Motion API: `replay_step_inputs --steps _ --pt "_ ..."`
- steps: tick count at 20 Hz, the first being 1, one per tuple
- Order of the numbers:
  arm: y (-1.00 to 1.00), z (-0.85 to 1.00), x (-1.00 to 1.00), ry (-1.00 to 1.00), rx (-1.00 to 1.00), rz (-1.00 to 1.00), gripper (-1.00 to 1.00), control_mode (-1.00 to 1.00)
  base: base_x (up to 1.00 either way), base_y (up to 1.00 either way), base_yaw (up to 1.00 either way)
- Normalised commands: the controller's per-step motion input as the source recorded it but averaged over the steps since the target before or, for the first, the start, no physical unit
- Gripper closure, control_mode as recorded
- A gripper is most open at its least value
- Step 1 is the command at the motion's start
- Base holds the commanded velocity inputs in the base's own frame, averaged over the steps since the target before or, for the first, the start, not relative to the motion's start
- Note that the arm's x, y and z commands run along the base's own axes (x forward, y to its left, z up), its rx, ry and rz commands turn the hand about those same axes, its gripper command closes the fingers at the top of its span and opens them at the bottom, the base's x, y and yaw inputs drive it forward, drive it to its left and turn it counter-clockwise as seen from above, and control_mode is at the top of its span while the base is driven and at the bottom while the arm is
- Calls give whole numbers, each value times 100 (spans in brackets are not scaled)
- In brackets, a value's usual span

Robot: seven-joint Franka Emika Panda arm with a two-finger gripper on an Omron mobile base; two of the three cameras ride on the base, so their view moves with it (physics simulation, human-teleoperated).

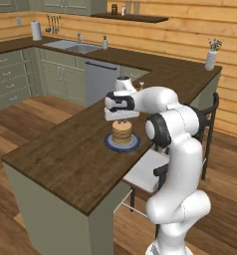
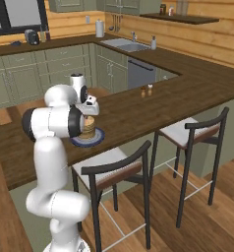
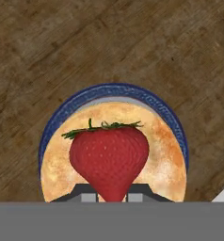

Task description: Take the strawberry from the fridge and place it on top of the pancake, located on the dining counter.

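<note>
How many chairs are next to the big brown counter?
2. One bar stool stands right by the pancake plate; the other bar stool is farther along the dining counter. More could be out of sight.

dark wooden dining counter (image 1: 65, 154) bears the blue-rimmed plate (image 1: 110, 145) of pancake (image 1: 122, 134)

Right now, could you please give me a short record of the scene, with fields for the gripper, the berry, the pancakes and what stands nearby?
gripper: gripper shut on the strawberry, directly above the pancake stack
strawberry: red, green leaves on top, gripped at its pointed end, not yet released
pancake: golden stack on a blue-rimmed plate
surface: dark wooden dining counter
nearby: two stools at the counter's side; two small shakers further along it
task state: berry over the pancakes, release remaining
</note>
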Motion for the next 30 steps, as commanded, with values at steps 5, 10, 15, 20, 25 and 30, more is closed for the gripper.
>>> replay_step_inputs --steps 5,10,15,20,25,30 --pt "1 -24 3 2 -2 0 100 -100 0 0 0" --pt "0 -16 0 0 0 0 100 -100 0 0 0" --pt "-9 -6 0 -1 0 0 100 -100 0 0 0" --pt "-21 -1 0 -6 0 0 100 -100 0 0 0" --pt "-5 -19 -1 -1 0 0 100 -100 0 0 0" --pt "0 -27 -1 0 0 0 100 -100 0 0 0"
